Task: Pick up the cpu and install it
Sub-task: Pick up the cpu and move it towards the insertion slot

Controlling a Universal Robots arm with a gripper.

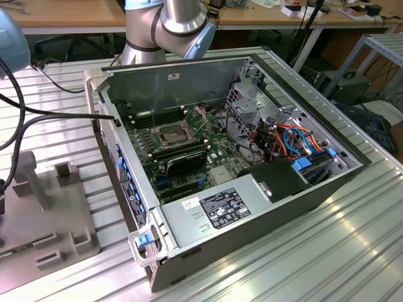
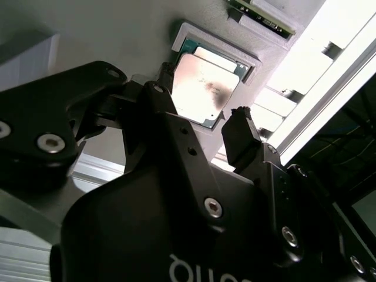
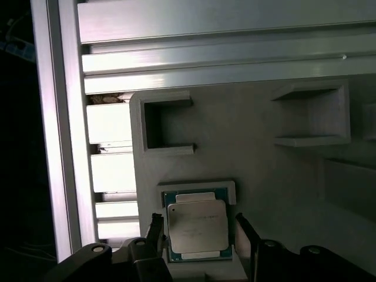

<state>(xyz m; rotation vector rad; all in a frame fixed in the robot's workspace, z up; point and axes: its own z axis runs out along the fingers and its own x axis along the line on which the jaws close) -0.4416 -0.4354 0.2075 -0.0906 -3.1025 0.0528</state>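
Well, grey plate: a flat holder plate (image 1: pixel 25 220) lies on the ribbed metal table (image 1: pixel 302 251), at about eight o'clock from the open computer case (image 1: pixel 189 82) in the exterior view. It carries several raised brackets.
Cpu: the cpu (image 3: pixel 197 228) lies flat, silver top up, in a shallow square pocket (image 3: pixel 200 187) of that grey plate. Both wrist views show it, and in the second wrist view its lid (image 2: pixel 202 88) has a dark smudge near the middle. It has not been lifted.
Gripper: the gripper (image 3: pixel 198 226) hangs right over the cpu, one black finger on each side of it.
Fingers: the fingers (image 3: pixel 244 229) are spread wider than the chip. Whether either tip touches its edge, I cannot tell from here.
Arm: the silver and blue arm (image 1: pixel 167 25) stands at twelve o'clock from the case, behind its back wall.
Green board: the board (image 1: pixel 220 148) lies on the floor of the case, long black memory sticks (image 1: pixel 182 157) across its middle.
Socket: the silver-framed socket (image 1: pixel 171 133) sits at about ten o'clock on the board, its metal latch raised.
Power box: a grey power box (image 1: pixel 220 211) fills the case at six o'clock.
Wires: orange and blue wires (image 1: pixel 283 135) bunch at three o'clock in the case.
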